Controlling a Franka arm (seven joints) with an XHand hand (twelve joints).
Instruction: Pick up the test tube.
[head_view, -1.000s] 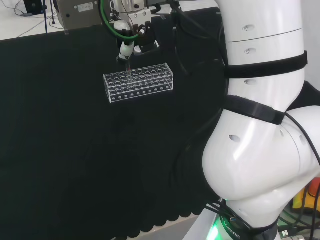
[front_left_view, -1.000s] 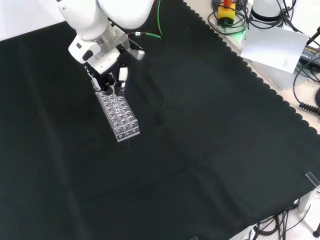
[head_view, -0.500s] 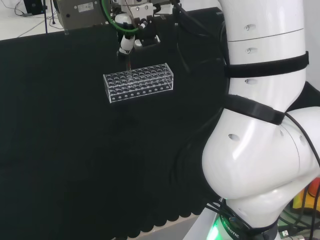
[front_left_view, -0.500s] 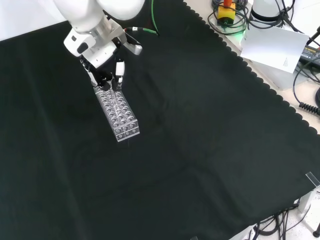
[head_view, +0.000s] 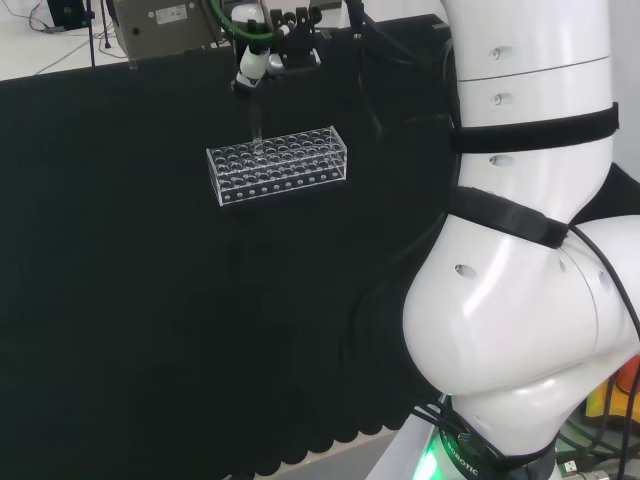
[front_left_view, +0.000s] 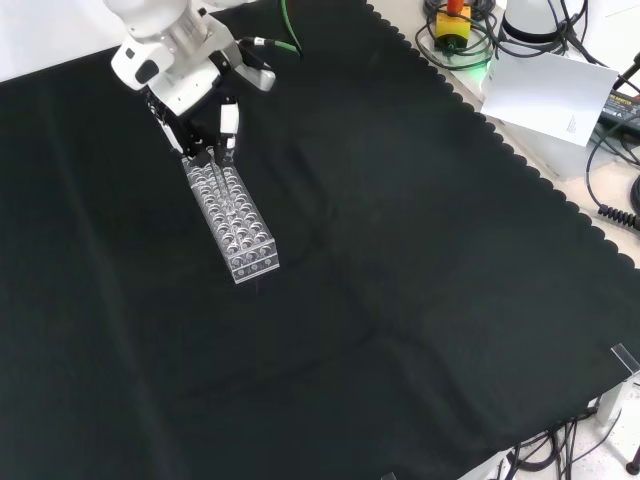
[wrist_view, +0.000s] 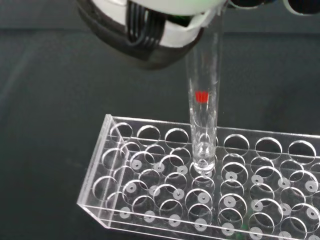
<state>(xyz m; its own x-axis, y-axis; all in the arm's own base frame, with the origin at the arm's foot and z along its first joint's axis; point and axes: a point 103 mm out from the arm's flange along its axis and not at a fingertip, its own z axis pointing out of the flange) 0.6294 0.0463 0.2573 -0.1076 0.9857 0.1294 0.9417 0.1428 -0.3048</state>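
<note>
In the wrist view, the clear plastic test tube rack (wrist_view: 210, 190) lies on the black cloth (wrist_view: 60, 90), its rows of round holes open upward. The test tube (wrist_view: 203, 120), clear glass with a small red mark on its side, stands upright over the rack, its rounded bottom just at the mouth of one hole in a middle row. Its upper end runs up between the hand's fingers (wrist_view: 150, 35), which are curled around it and pinch it. In the front view, the hand (front_left_view: 205, 120) hangs above the rack's far end. In the head view, the hand (head_view: 255, 65) holds the tube above the rack's far long edge.
</note>
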